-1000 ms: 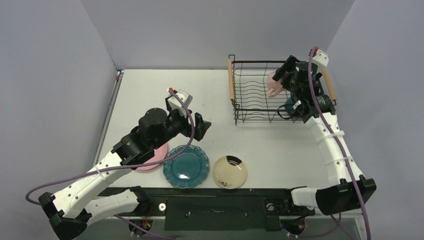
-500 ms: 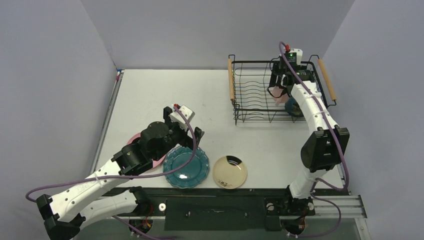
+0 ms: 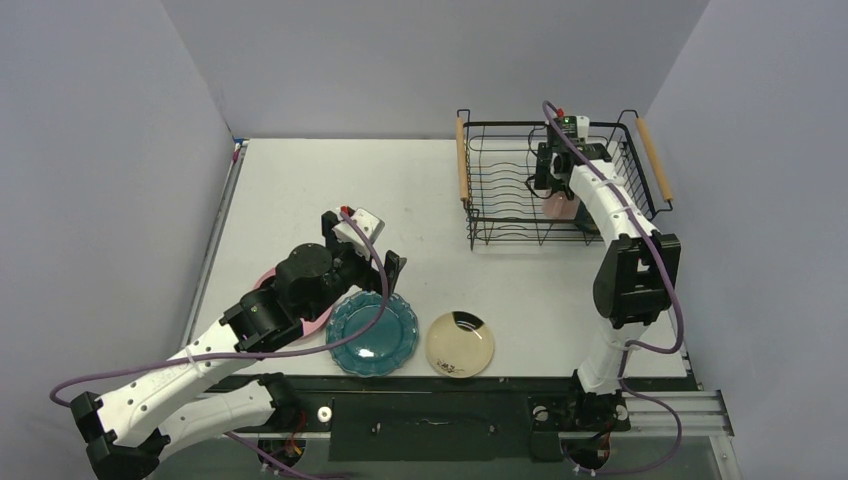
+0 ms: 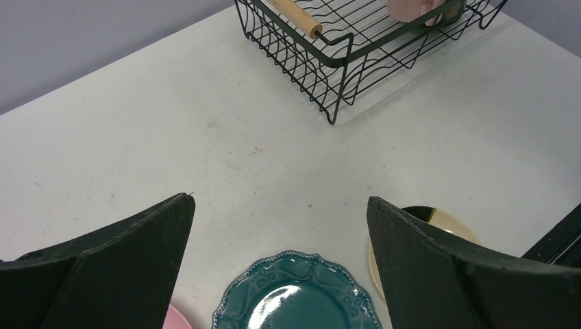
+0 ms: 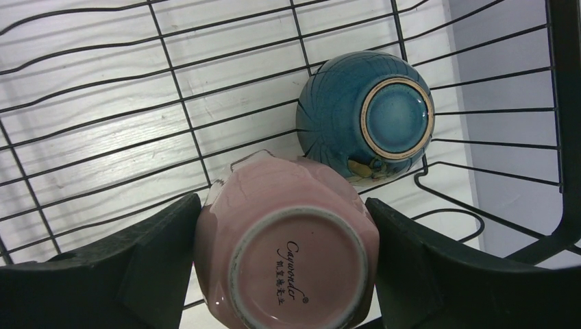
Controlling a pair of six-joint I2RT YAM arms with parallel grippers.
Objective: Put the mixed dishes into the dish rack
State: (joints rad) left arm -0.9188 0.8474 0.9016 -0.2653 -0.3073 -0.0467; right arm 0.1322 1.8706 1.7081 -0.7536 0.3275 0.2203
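Note:
The pink cup (image 5: 294,260) hangs upside down inside the dish rack (image 3: 500,125), with my right gripper (image 5: 281,205) shut on its sides. Just beside it, the dark-teal bowl (image 5: 363,113) lies upside down on the rack's wires. My left gripper (image 4: 281,202) is open and hovers over the far edge of the teal scalloped plate (image 3: 372,333). The pink round plate (image 3: 318,318) is mostly hidden under the left arm. To the right of the teal plate lies the cream dish (image 3: 460,343) with dark marks. In the top view the right gripper (image 3: 556,190) is over the rack's middle.
The rack's left wooden handle (image 3: 463,160) faces the open table, and its right handle (image 3: 655,160) is near the right wall. Purple-grey walls close in the table on three sides. The three plates lie in a row along the near edge.
My right arm has moved lower over the rack's inside, bringing the pink cup down beside the bowl. The left gripper has drawn back toward the teal plate.

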